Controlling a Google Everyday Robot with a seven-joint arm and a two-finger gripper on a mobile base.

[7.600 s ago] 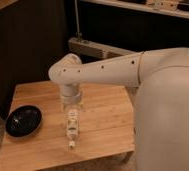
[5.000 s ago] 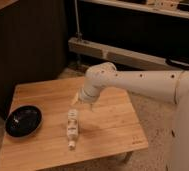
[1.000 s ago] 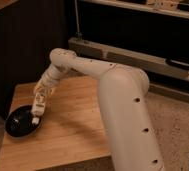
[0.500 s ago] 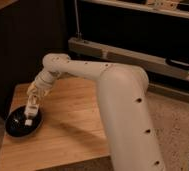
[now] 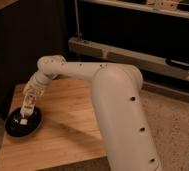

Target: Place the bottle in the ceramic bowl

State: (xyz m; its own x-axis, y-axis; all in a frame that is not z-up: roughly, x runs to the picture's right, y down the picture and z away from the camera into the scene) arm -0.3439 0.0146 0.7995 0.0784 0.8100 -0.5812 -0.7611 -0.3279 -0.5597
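Observation:
The ceramic bowl (image 5: 14,131) is round, shallow and glossy black, and sits at the left edge of the wooden table (image 5: 68,135). My gripper (image 5: 32,96) reaches over the bowl from the right and is opening around the bottle (image 5: 26,111). The bottle is slim and whitish and hangs nearly upright, tilted a little to the left. Its lower end is down inside the bowl, at or just above the bowl's floor. I cannot tell whether it touches.
My white arm and body (image 5: 118,110) span the table's right half. A dark wall (image 5: 23,45) stands behind the table. A low metal shelf rail (image 5: 138,55) runs at the back right. Speckled floor (image 5: 178,125) lies to the right.
The bottle was lying on the table's middle; my gripper has picked it up, carried it left and lowered it into the bowl. In the last half second it moved a little further left.

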